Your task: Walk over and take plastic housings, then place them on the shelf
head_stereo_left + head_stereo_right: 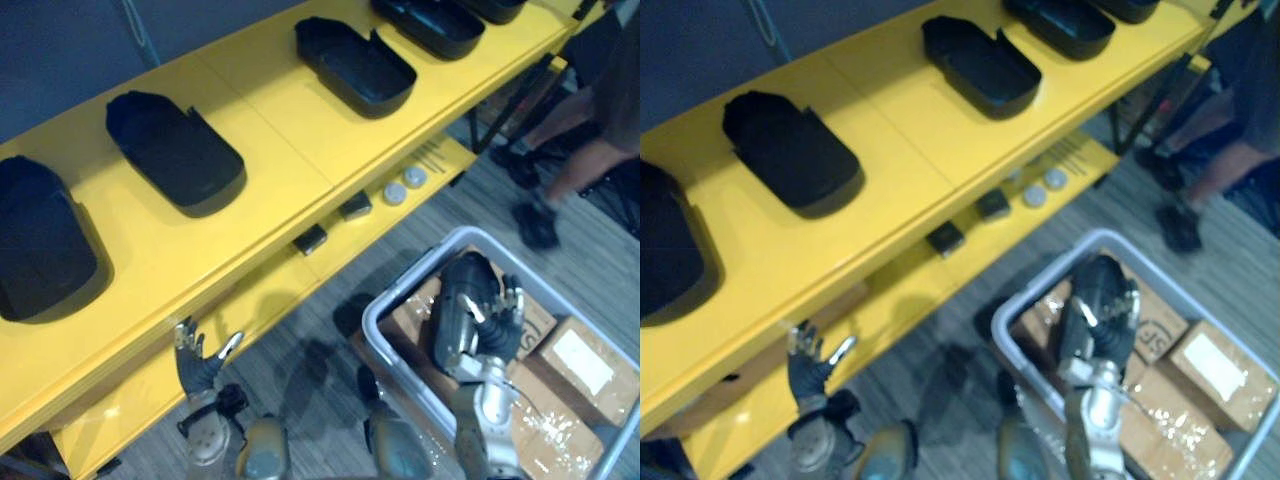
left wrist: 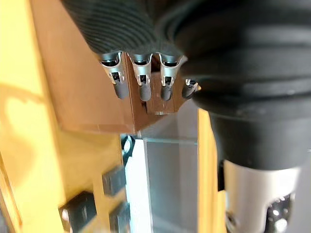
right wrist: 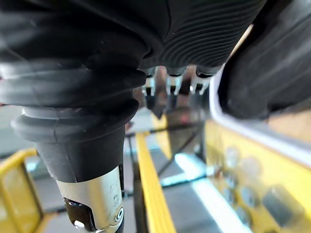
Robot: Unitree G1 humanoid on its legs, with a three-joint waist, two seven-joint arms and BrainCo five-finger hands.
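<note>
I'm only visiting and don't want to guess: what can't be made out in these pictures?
Leftmost plastic housing on the yellow shelf: cut off by the eye views' left edge.
Person: cut off above the legs by the eye views' right edge.
Round grey discs on the lower shelf: too small to identify, either eye view.
Grey bin: floor hidden under cardboard boxes, eye views.

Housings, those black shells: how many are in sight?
6 housings: five in a row on the top shelf, the sixth lying in the bin under the right hand. More may be hidden.
</note>
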